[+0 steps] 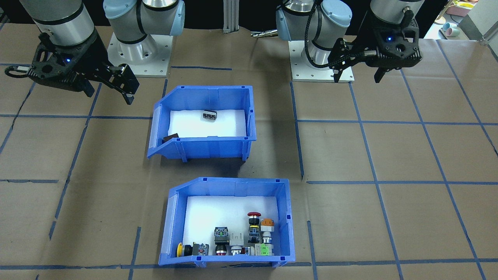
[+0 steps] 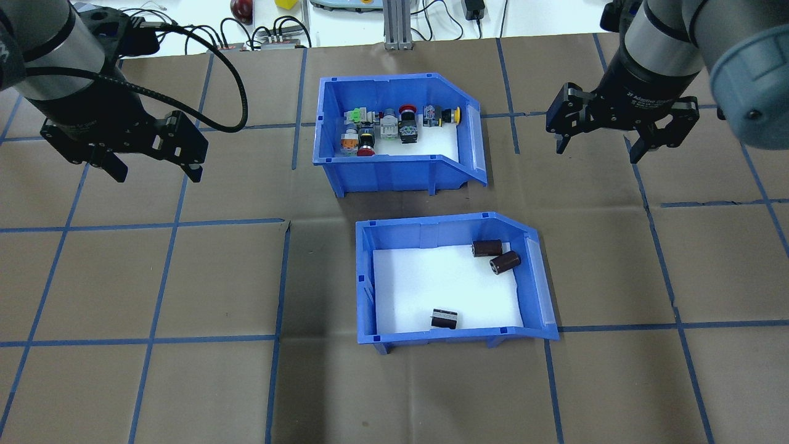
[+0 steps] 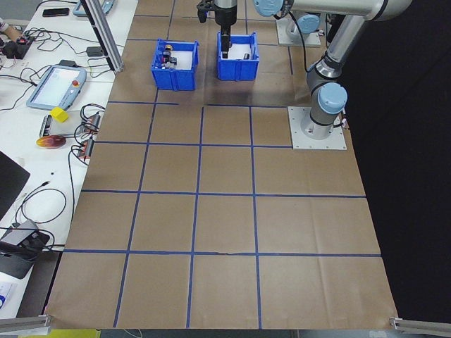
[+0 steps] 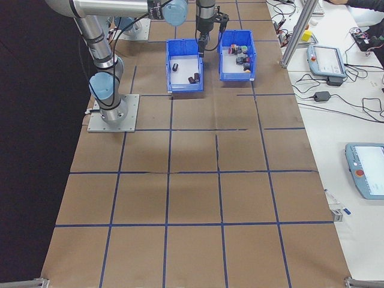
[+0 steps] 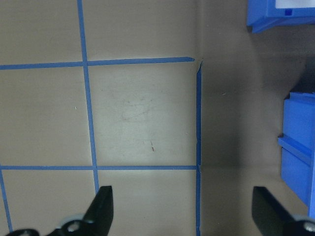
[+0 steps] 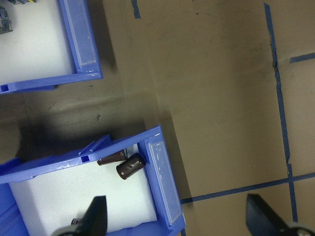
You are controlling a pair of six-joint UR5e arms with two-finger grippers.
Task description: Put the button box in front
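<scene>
Overhead exterior shows the blue plastic button box (image 2: 394, 145) at the bench's far side, behind the blue cylinder bin (image 2: 453, 277). Both claws, left claw (image 2: 153, 169) and right claw (image 2: 601, 147), hang released and empty. Gripping the box's rim wall probably suits best.

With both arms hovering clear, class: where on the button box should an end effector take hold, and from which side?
Probably the plain long wall of the button box that faces the robot, gripped over its top rim from above. That wall is straight and upright, while the sloped-cut end offers only a low edge, and the switches crowd the far wall. The right end effector hangs open nearby.
</scene>
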